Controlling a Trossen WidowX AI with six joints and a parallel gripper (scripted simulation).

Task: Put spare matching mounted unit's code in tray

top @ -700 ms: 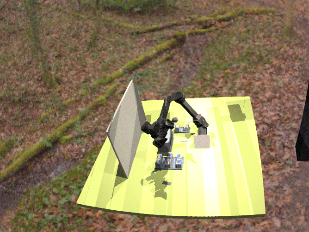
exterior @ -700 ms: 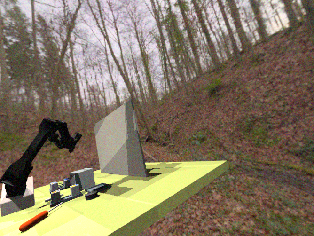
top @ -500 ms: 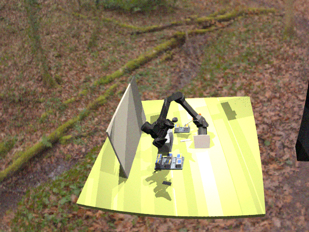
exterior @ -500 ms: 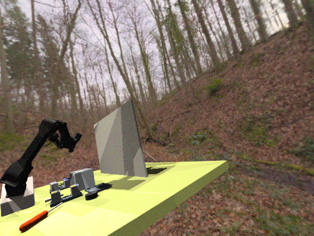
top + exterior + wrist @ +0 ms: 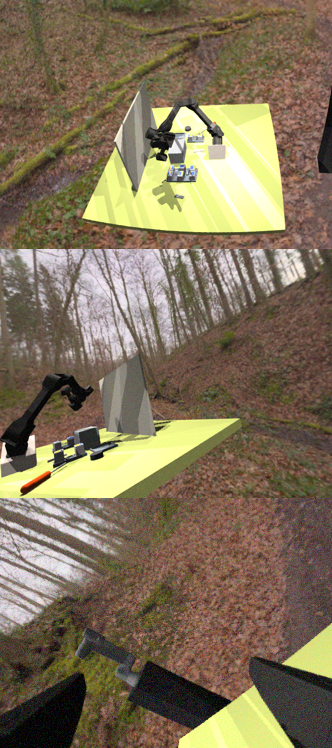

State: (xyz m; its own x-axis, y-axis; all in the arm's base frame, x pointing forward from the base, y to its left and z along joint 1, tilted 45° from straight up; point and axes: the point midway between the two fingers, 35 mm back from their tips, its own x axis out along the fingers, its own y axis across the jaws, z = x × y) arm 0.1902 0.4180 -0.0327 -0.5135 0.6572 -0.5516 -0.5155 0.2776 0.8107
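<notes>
My gripper (image 5: 156,145) (image 5: 169,673) is open and empty, raised high above the table beside the upright panel. A large grey box (image 5: 176,157) (image 5: 88,437) stands mid-table. A rack (image 5: 185,180) in front of it bears several small grey blocks with blue, yellow and white tops, one of them this block (image 5: 192,175). A second rack (image 5: 195,140) behind bears two similar blocks, including this one (image 5: 190,138) (image 5: 58,455). A flat grey tray (image 5: 103,447) lies beside the box. No code is legible, and I cannot tell which thing is the mounted unit.
A tall grey panel (image 5: 134,133) (image 5: 123,401) stands at the table's side. A screwdriver (image 5: 36,481), a black disc (image 5: 188,128) (image 5: 96,455), a white strip (image 5: 199,150) and a small dark plate (image 5: 179,196) lie on the table. A black post (image 5: 175,698) shows beyond the table edge.
</notes>
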